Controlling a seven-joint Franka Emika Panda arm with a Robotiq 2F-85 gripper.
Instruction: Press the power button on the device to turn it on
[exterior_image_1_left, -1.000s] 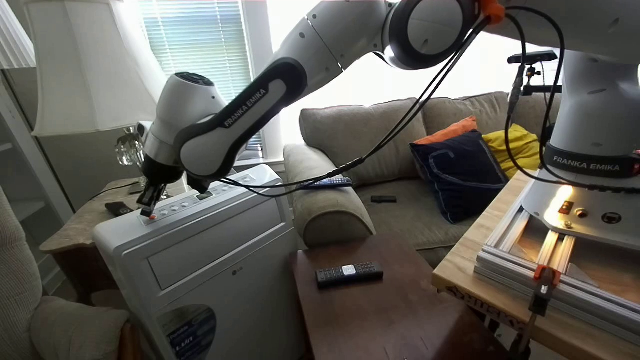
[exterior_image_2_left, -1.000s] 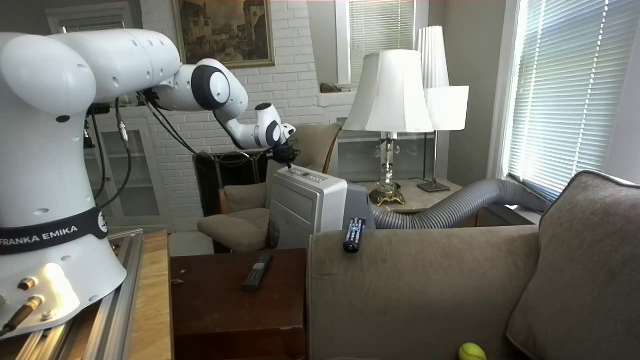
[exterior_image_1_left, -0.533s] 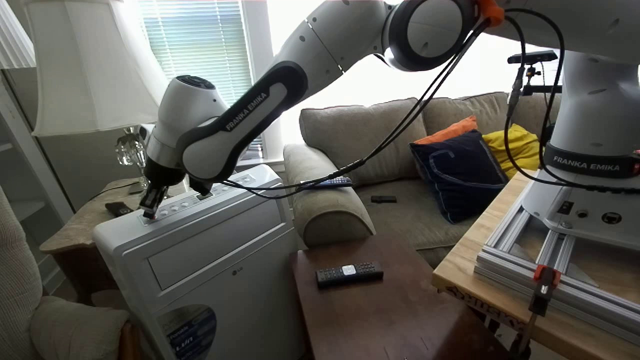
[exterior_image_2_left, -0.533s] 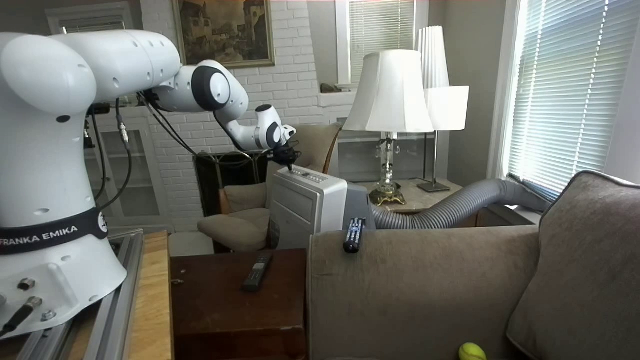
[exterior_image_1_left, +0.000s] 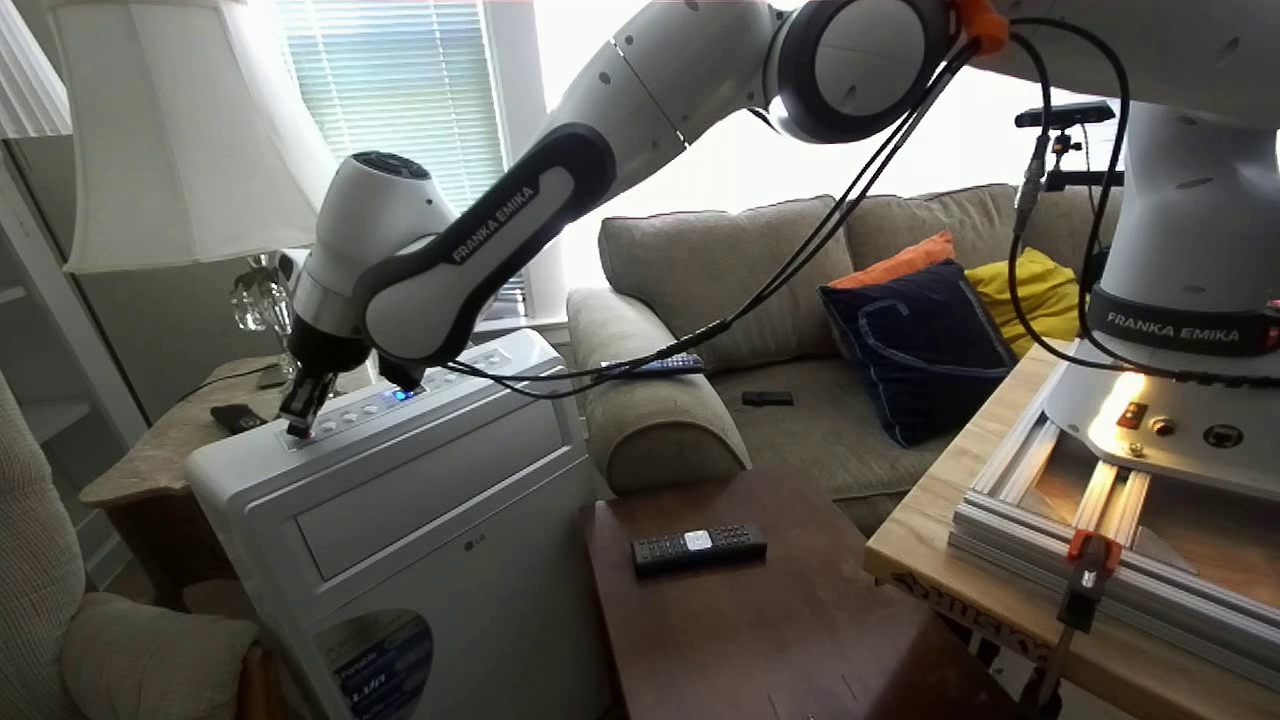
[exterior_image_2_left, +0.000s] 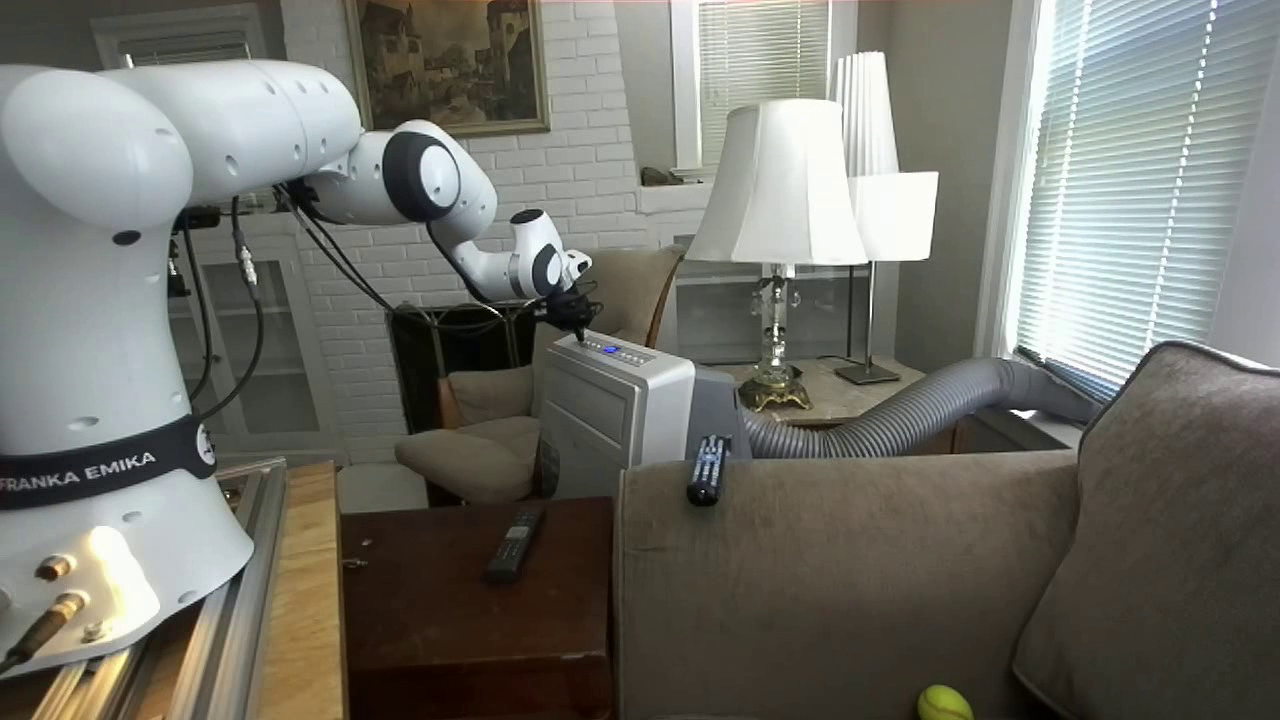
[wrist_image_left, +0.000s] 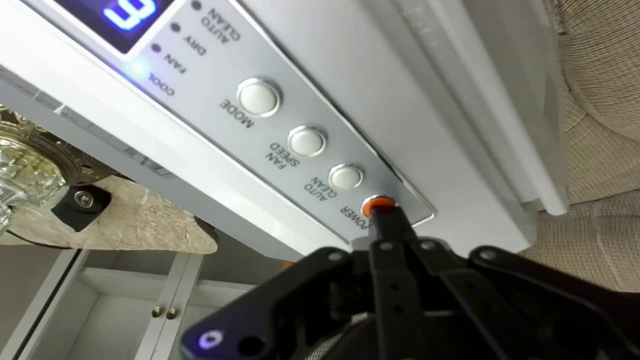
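The device is a large white air-conditioner (exterior_image_1_left: 510, 580) with a control strip along its top; it also shows in an exterior view (exterior_image_2_left: 590, 420). In the wrist view, the orange power button (wrist_image_left: 372, 202) sits at the end of the strip. My gripper (wrist_image_left: 389, 215) is shut and empty, its fingertips together over the button, hiding part of it and appearing to touch it. The gripper also shows at the strip's end in both exterior views (exterior_image_1_left: 299, 420) (exterior_image_2_left: 580, 330). The display (wrist_image_left: 131, 14) glows blue with a digit, and the light at COOL (wrist_image_left: 138, 67) is lit.
Round white buttons, such as the MODE button (wrist_image_left: 257, 97), line the strip. A lamp (exterior_image_1_left: 190, 140) stands on a side table (exterior_image_1_left: 150, 460) behind the device. A dark wooden chest (exterior_image_1_left: 760, 620) with a black remote (exterior_image_1_left: 698, 549) and a sofa arm (exterior_image_1_left: 660, 430) stand nearby.
My gripper has moved slightly down onto the power button, then stayed still. The display, dark half a second ago, is now lit blue.
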